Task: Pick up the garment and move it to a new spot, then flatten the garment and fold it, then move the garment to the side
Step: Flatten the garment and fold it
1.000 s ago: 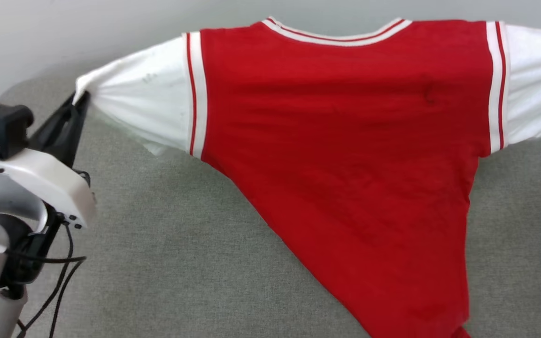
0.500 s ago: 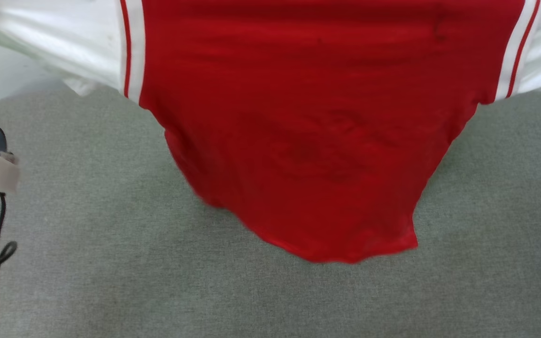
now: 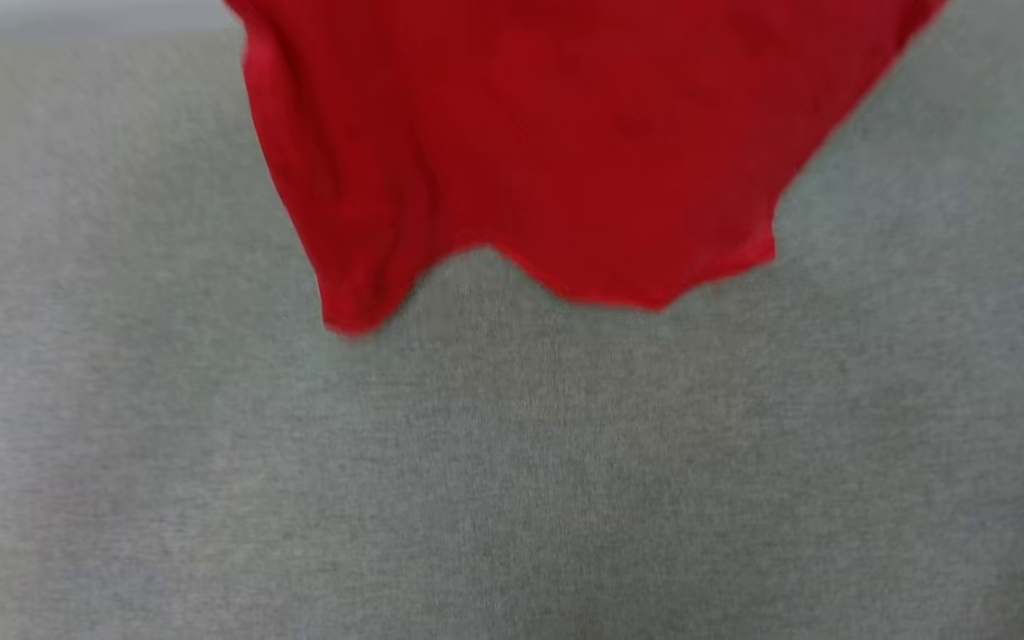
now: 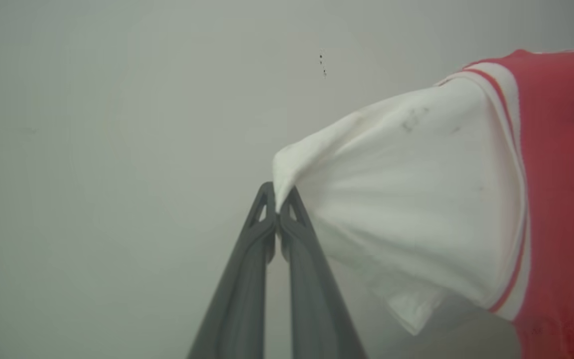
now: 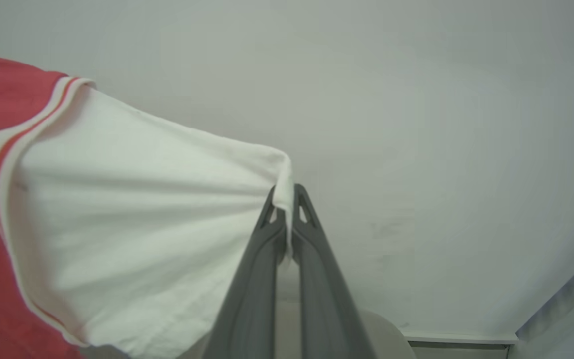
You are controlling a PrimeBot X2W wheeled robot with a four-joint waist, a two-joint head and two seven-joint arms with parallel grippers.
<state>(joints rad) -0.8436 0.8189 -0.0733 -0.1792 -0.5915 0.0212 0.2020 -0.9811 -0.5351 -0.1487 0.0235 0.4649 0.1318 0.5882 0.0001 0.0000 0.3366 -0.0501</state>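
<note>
A: Left jaws & right jaws are both pinched tight, each w/ a white sleeve edge nipped at the very tips.
B: And the garment [image 3: 521, 133]?
A: It hangs in the air btwn them, spread wide. Its red hem [image 3: 601, 298] dangles wavy over the grey surface [image 3: 512, 498]. It looks clear of it, but the head view's blurred, so can't swear.
B: Handling?
A: Light, soft, floppy knit, I'd say. The left sleeve [image 4: 406, 199] fans into pleats from the pinch, and the right sleeve [image 5: 142, 214] does the same, so the cloth's taut across the top and slack below. Not fragile, but a thin edge grip could slip if tugged hard.
B: Best hold?
A: Sleeve ends are OK for spreading. For laying flat, shoulders or hem corners prob. give more control.
B: Arm pose?
A: Both are raised and wide apart, tips aimed up at the pale wall [image 4: 117, 124], each drawing its sleeve outward.
</note>
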